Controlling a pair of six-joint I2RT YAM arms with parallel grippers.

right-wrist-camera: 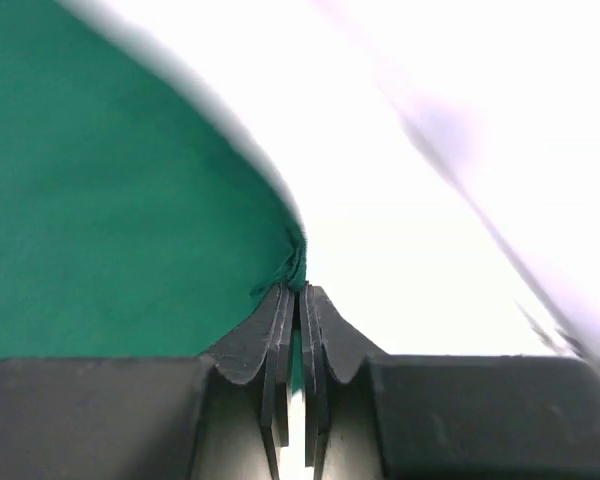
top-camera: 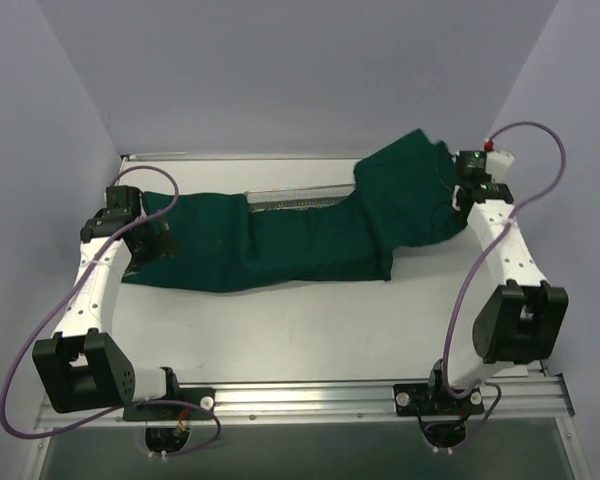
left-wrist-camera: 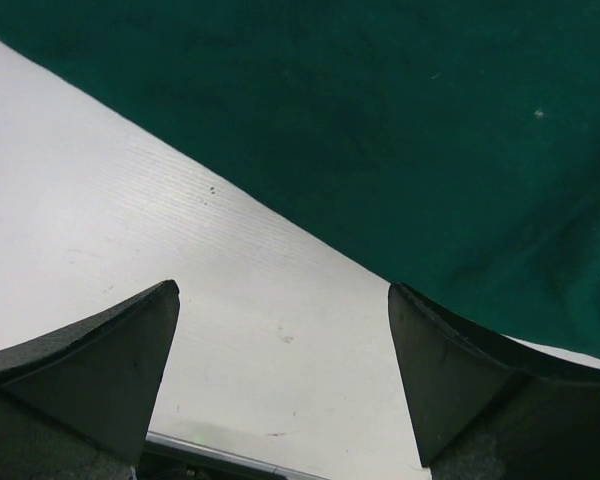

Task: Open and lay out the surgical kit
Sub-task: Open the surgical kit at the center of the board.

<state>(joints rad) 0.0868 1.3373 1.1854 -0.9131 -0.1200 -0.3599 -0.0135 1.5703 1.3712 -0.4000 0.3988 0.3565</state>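
Green cloth wrap (top-camera: 280,240) stretches left to right, right fingers (right-wrist-camera: 300,290) pinching its edge, left fingers (left-wrist-camera: 110,370) spread apart.

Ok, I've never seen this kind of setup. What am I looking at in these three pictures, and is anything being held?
It is a robot with two white arms bolted to the near edge of a table. The wide picture comes from a fixed camera above and behind them. The other two come from small cameras on each wrist, looking past that arm's own fingers.

A dark green cloth lies across the table, with a strip of silver wire-mesh tray showing at its far edge.

The right gripper is shut, pinching an edge of the cloth. The left gripper is open over bare table beside the cloth and holds nothing.
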